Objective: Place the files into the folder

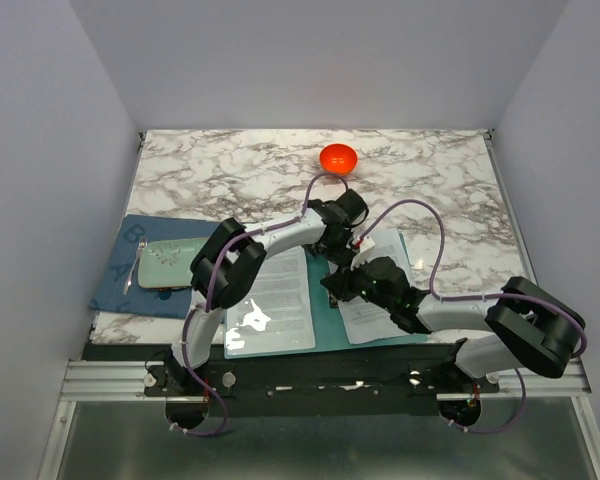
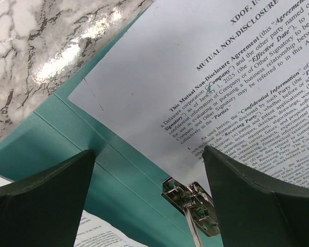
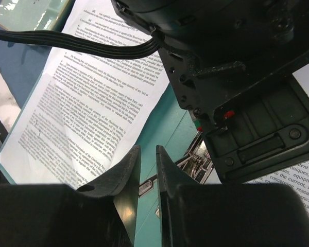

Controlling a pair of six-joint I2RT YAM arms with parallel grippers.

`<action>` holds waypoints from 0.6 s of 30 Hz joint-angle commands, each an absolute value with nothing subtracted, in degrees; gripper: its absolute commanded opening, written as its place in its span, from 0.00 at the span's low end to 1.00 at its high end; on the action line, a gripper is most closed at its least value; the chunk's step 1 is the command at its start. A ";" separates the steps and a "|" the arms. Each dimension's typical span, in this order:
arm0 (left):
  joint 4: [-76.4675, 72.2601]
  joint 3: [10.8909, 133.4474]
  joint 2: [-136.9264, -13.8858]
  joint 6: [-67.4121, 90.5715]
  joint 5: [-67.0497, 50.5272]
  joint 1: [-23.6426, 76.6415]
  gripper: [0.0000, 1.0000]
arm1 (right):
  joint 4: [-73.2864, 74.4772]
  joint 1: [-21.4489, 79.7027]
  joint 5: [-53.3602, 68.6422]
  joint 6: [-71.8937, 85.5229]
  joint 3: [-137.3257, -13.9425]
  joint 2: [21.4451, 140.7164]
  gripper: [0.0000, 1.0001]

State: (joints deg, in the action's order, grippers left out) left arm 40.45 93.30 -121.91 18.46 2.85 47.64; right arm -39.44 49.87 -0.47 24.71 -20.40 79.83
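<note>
The files (image 2: 195,62) lie loose on the open folder (image 2: 118,170), a corner beside its clip (image 2: 193,198). The left gripper (image 2: 147,154) hovers there, jaws wide; the right gripper (image 3: 148,149) has its jaws nearly closed, maybe on the clip, hard to tell. So crowded, they could collide or skew a sheet.

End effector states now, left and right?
Left end effector: open, empty.
Right end effector: nearly closed, narrow gap; whether it holds anything cannot be told.
</note>
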 commanded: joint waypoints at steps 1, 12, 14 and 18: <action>40.87 92.20 -120.32 17.05 0.79 47.64 0.99 | -41.93 50.45 -3.25 26.36 -20.74 80.07 0.25; 41.48 93.95 -116.20 16.35 -1.76 45.88 0.99 | -28.41 50.89 -17.36 30.32 -19.34 65.15 0.51; 41.75 94.39 -115.49 16.43 -3.07 45.27 0.99 | -21.56 50.89 -21.69 30.76 -18.81 58.32 0.61; 41.75 95.36 -114.61 16.52 -4.92 44.03 0.99 | -7.94 50.80 -40.88 36.97 -17.84 47.59 0.70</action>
State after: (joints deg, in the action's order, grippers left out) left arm 40.82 93.43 -117.86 16.99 -1.21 45.23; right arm -24.73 51.03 -17.21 30.76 -19.55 55.94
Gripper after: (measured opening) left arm 0.989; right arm 0.664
